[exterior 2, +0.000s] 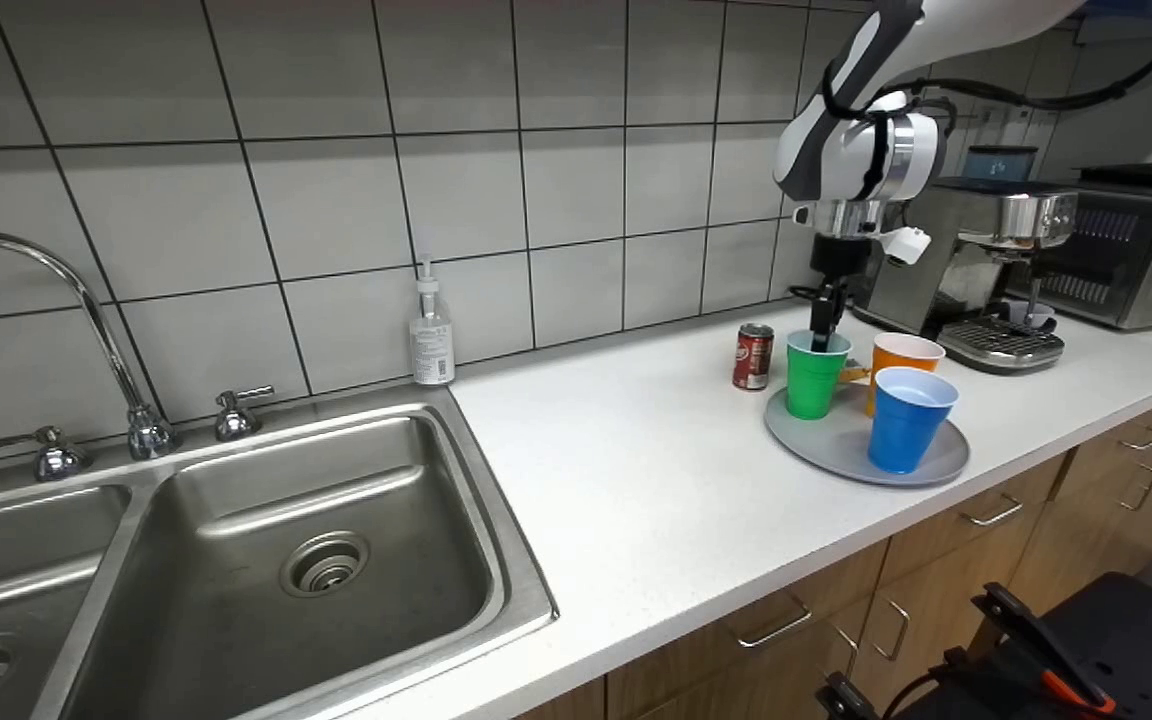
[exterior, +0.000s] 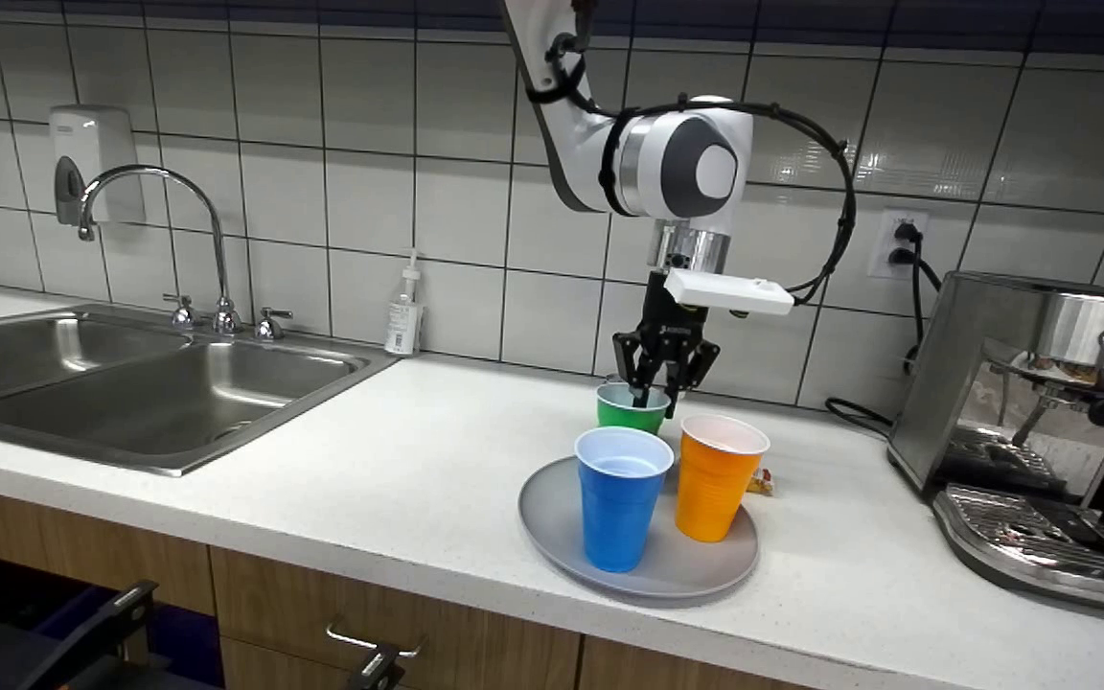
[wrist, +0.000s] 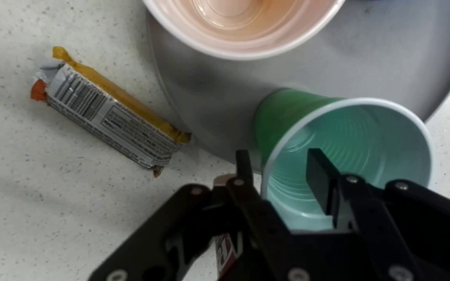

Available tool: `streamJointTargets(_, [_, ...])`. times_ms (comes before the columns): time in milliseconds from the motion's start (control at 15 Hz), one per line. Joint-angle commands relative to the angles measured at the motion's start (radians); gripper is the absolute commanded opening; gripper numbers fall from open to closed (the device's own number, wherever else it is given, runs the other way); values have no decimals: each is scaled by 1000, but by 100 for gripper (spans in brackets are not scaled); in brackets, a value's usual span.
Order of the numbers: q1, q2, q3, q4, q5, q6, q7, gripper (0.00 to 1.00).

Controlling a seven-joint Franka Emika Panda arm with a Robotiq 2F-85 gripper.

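I have the gripper (wrist: 279,156) with fingers apart, one inside the green cup (exterior 2: 812,388), one outside it; that cup stands on the plate (exterior 2: 831,440) near the orange cup (exterior: 713,487) and blue cup (exterior: 619,508).

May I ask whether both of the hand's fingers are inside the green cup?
No: in the wrist view, one finger is inside the green cup, while the other finger stands outside its rim.
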Motion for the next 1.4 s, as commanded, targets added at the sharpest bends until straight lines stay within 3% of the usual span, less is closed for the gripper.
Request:
streamJointTargets(0, [-20,-7,17,6,-25,4,-5,73])
streamJointTargets(200, [-20,-21,17,5,-19,-5,2,97])
streamJointTargets(267, [-21,-27,18,5,-14,-14,4,100])
streamJointTargets(867, [-45,-114,20,-33,95,16,56,100])
streamJointTargets(1333, [-38,-211,6,-135,162,73,158,100])
